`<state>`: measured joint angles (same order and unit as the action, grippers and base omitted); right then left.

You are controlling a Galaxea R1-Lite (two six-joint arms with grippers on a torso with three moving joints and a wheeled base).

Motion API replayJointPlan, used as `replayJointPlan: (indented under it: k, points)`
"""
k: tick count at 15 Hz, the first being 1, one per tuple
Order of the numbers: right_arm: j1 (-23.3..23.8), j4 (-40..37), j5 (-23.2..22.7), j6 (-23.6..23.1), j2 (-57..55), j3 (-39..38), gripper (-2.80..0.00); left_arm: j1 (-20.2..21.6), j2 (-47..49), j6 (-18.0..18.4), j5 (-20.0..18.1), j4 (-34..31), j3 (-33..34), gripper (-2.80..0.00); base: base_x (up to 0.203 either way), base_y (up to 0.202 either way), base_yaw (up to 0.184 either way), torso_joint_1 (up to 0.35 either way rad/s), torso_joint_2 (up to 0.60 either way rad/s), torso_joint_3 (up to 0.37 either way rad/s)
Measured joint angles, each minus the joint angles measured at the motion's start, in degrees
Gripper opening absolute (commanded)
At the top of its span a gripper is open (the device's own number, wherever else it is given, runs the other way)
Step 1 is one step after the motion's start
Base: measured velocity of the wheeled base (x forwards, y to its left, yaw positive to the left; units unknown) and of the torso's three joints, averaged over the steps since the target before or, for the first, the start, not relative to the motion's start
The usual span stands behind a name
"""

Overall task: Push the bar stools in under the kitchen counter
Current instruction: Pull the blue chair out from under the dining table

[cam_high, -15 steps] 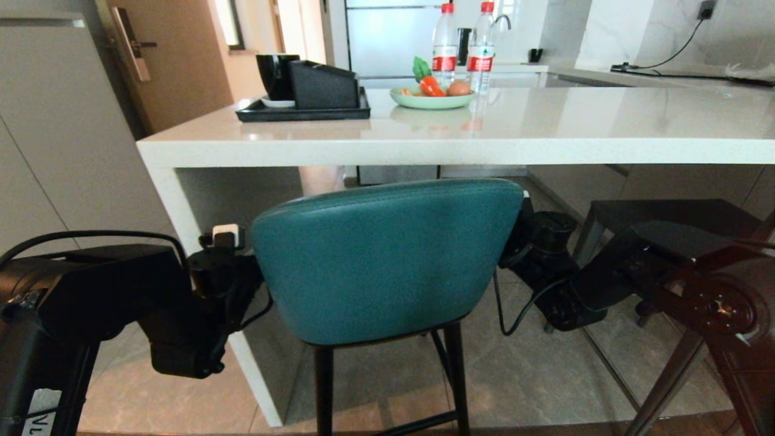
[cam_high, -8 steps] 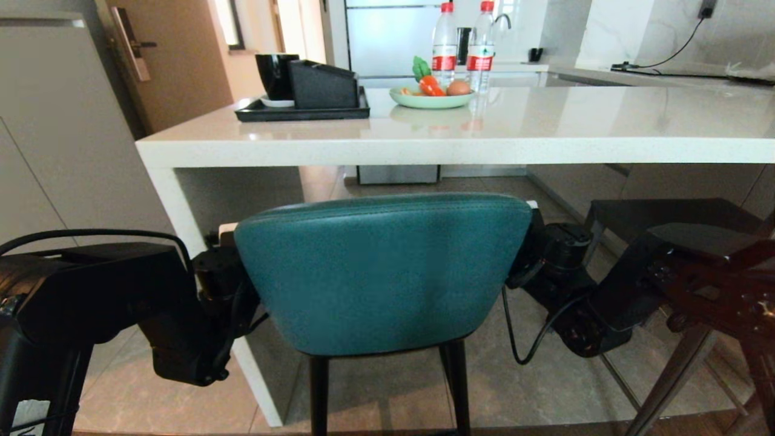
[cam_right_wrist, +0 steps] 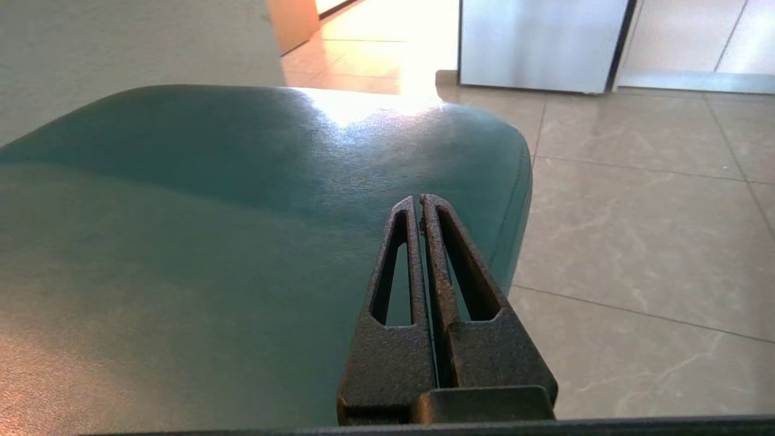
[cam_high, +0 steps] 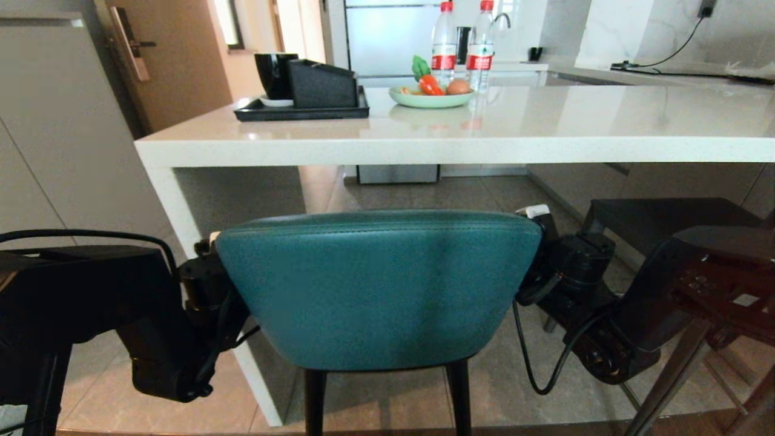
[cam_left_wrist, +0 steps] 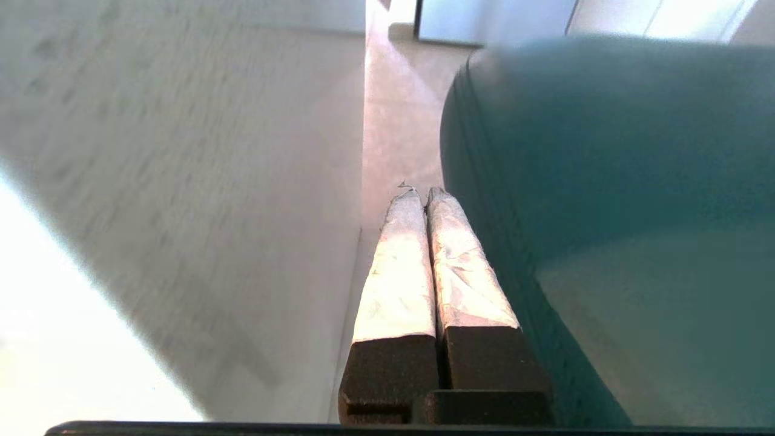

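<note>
Teal stool (cam_high: 378, 287) looms lower and larger than a second ago; tabletop (cam_high: 545, 130) hardly shifts. Left end effector (cam_left_wrist: 427, 203) and right end effector (cam_right_wrist: 419, 206), both closed, empty, flank it: stool apparently retreating, not pushed in.

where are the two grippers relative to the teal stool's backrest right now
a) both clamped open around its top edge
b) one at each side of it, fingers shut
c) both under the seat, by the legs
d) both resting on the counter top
b: the left gripper and the right gripper each have their fingers closed together alongside the teal stool, and the head view shows one arm at each side of the backrest.
</note>
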<state>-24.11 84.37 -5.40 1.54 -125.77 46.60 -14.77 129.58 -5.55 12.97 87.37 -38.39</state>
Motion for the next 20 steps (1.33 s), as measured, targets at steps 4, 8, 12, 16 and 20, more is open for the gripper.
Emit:
replayJointPlan:
  k: [4, 8, 12, 16, 20]
  points:
    - [-0.1, 0.8, 0.1, 0.1, 0.2, -1.3, -2.8, -0.3, -1.4, 0.2, -0.1, -0.2, 2.3, -2.8, 0.0, 0.0, 0.0, 0.0, 0.0, 0.0]
    - [0.3, 1.5, 0.1, 0.1, -0.2, -1.6, -2.8, -0.3, -1.9, 0.3, 0.0, -0.5, 2.6, -2.8, -0.164, 0.0, -0.001, -0.003, 0.0, 0.002]
    - [1.2, 2.1, 0.0, 0.1, -0.9, -1.5, -2.8, -0.4, -2.1, 0.3, -0.1, -0.5, 2.5, -2.8, -0.192, 0.0, -0.001, 0.0, 0.0, 0.003]
    - [1.6, 2.0, 0.0, 0.4, -1.0, -1.6, -2.8, -0.4, -2.2, 0.3, -0.1, -0.4, 2.5, -2.8, -0.193, 0.0, -0.002, 0.002, 0.0, 0.006]
    - [2.0, 1.9, 0.0, 0.4, -1.0, -1.7, -2.8, -0.4, -2.3, 0.4, 0.0, -0.2, 2.5, -2.8, -0.195, 0.0, -0.001, -0.001, 0.0, 0.003]
